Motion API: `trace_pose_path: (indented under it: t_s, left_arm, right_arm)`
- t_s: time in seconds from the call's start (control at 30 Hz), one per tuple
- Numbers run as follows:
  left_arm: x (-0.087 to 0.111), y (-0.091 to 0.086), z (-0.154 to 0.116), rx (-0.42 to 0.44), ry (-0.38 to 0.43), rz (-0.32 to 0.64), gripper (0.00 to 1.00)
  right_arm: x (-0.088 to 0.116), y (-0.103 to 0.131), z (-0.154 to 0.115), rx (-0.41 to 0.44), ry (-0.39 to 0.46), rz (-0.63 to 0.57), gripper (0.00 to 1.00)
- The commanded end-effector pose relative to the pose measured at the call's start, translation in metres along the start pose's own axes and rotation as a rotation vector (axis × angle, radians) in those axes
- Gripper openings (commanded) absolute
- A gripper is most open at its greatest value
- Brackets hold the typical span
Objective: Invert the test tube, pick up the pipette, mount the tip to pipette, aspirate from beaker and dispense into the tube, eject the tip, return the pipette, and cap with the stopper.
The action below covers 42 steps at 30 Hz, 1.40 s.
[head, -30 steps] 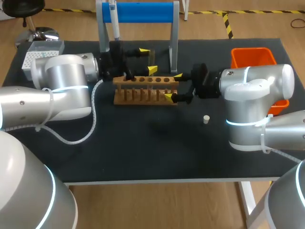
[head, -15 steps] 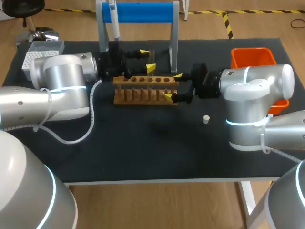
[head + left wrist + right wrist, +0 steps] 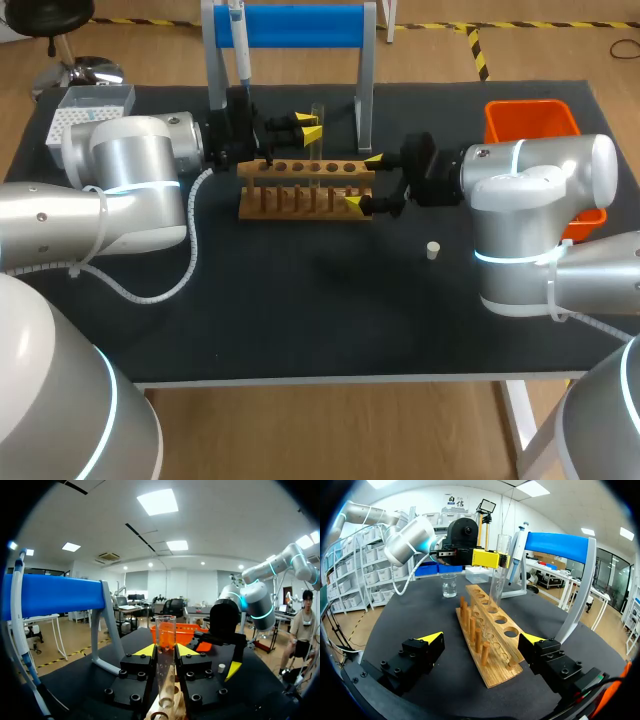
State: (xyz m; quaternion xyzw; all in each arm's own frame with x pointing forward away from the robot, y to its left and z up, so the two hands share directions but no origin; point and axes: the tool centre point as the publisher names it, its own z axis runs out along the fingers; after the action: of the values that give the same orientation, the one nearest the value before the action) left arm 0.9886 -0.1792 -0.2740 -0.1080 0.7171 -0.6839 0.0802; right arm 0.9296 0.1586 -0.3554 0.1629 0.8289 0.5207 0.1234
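a bright workshop around a dark table

the table has a black top with a pale front edge and stands on a wooden floor. yellow-and-black tape crosses that floor beyond the table, and a black stool stands there too. well ahead of the jaws of the left gripper, desks and office chairs sit under a white ceiling with square light panels. far ahead of the jaws of the right gripper and to one side stand shelves of white bins.

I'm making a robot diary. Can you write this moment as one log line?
left gripper: shut on upright test tube | right gripper: open, straddling rack end
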Motion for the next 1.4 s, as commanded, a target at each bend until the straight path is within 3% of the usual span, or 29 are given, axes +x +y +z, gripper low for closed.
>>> trace_pose_path:
  t_s: [0.03,0.67,0.7,0.73,0.77,0.8,1.03,1.2,1.4]
  left_arm:
    - [0.000,0.000,-0.001,0.004,-0.003,0.000,0.00]
    - [0.001,0.001,-0.005,0.018,-0.026,-0.008,0.00]
    - [0.002,0.001,-0.005,0.016,-0.026,-0.007,0.04]
    - [0.002,0.001,-0.005,0.015,-0.025,-0.007,0.20]
    - [0.002,0.001,-0.005,0.015,-0.024,-0.007,0.45]
    - [0.002,0.001,-0.005,0.007,-0.032,-0.007,1.00]
    - [0.003,-0.003,-0.006,0.027,-0.028,-0.007,1.00]
    - [0.008,-0.021,-0.016,0.039,0.004,-0.027,1.00]
    - [0.014,-0.039,-0.040,-0.037,0.002,-0.004,1.00]
  right_arm:
    - [0.000,0.000,-0.001,0.001,0.002,0.000,1.00]
    - [0.000,0.000,-0.001,0.001,0.002,0.000,1.00]
    - [0.000,0.000,-0.001,0.001,0.002,0.000,1.00]
    - [0.000,0.000,-0.001,0.001,0.002,0.000,1.00]
    - [0.000,0.000,-0.001,0.001,0.002,0.000,1.00]
    - [0.000,0.000,-0.001,0.001,0.002,0.000,1.00]
    - [0.000,0.000,-0.001,0.001,0.002,0.000,1.00]
    - [0.000,0.000,-0.001,0.001,0.002,0.000,1.00]
    - [0.000,0.000,-0.001,0.001,0.002,0.000,1.00]
